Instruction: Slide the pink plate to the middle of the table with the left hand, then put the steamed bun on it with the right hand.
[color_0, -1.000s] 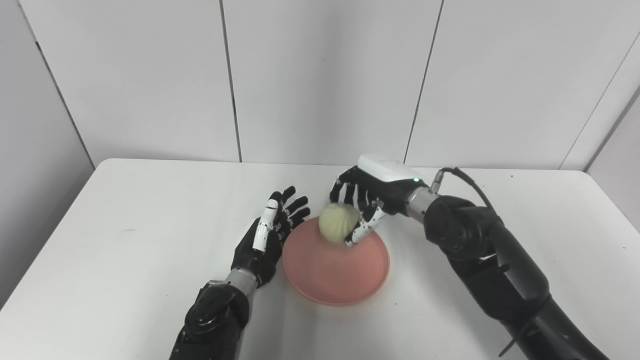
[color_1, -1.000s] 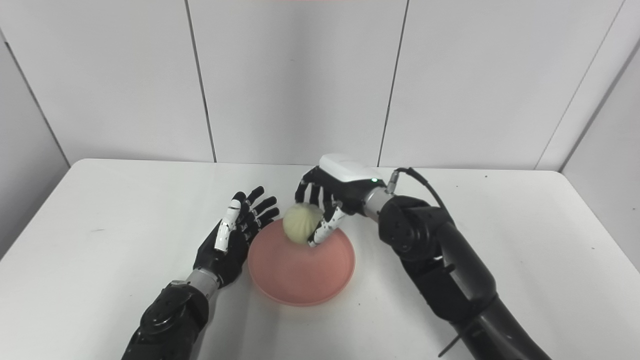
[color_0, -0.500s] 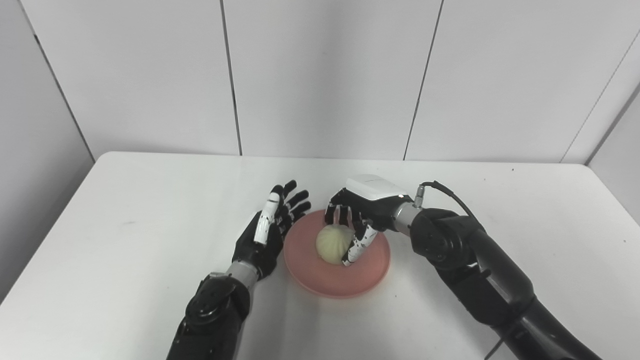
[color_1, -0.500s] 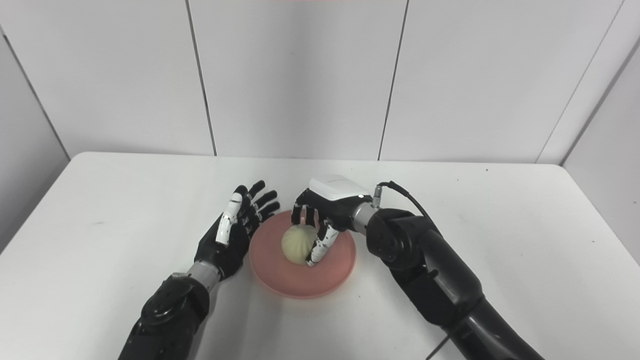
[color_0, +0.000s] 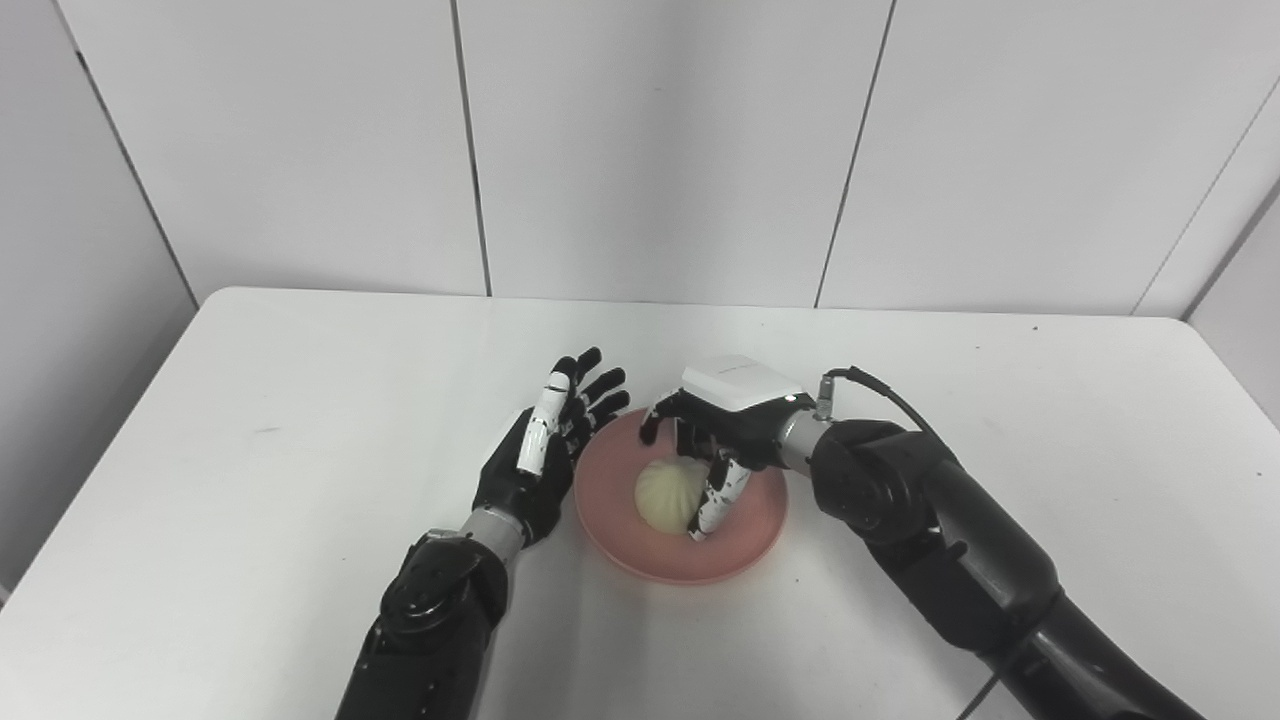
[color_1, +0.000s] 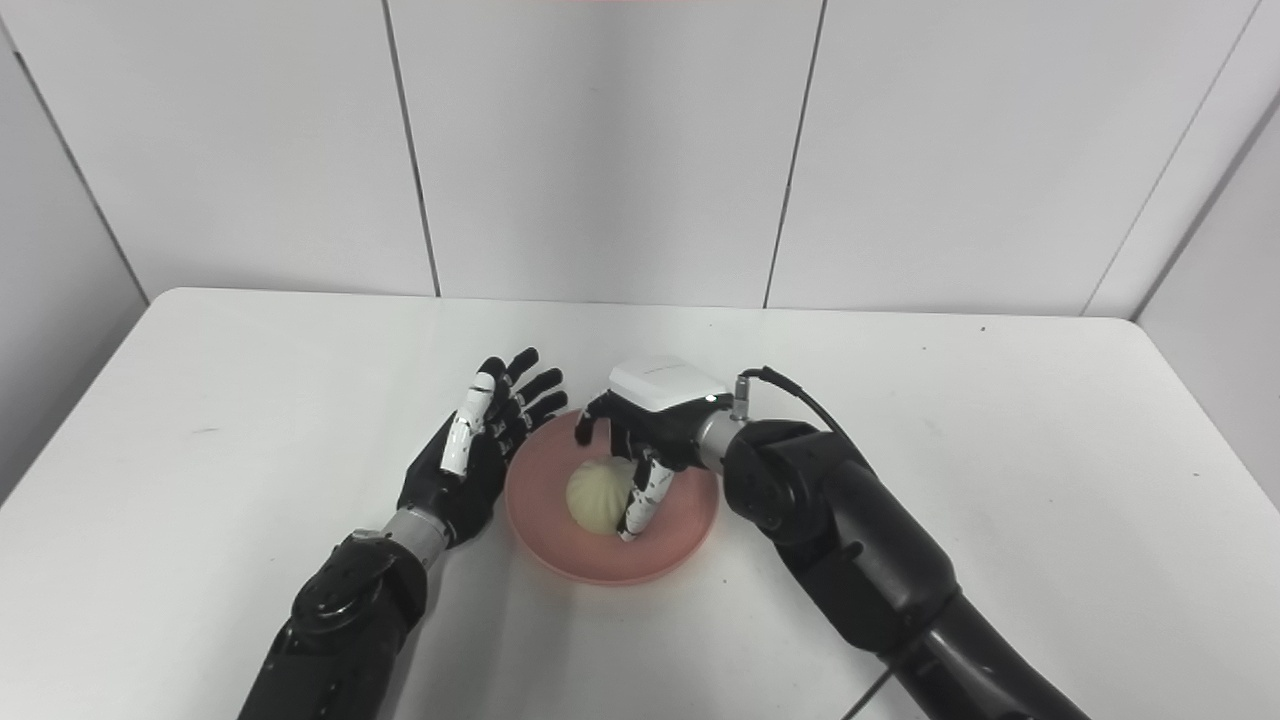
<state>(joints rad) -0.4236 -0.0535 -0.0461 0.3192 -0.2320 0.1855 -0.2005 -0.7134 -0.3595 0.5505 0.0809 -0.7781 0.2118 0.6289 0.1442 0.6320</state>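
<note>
- the steamed bun (color_0: 668, 495) sat in the well of the pink plate (color_0: 620, 540), a little toward its left half, and looked to be resting on the plate's surface.
- the right hand (color_0: 722, 432) was curled over the bun from behind and the right, thumb down its right flank and fingers at its far side; whether it was gripping or had just let go could not be told.
- the step in hand was judged to be the release: it would go best if the fingers spread first and the hand then rose straight up, so nothing dragged the soft bun sideways or rolled it to the rim.
- the plate lay about mid-table (color_0: 300, 420), so the slide looked done.
- the left hand (color_0: 540, 455) stood empty just beside the plate's left rim, fingers apart and pointing away; staying there would steady the plate if the lift nudged it.
</note>
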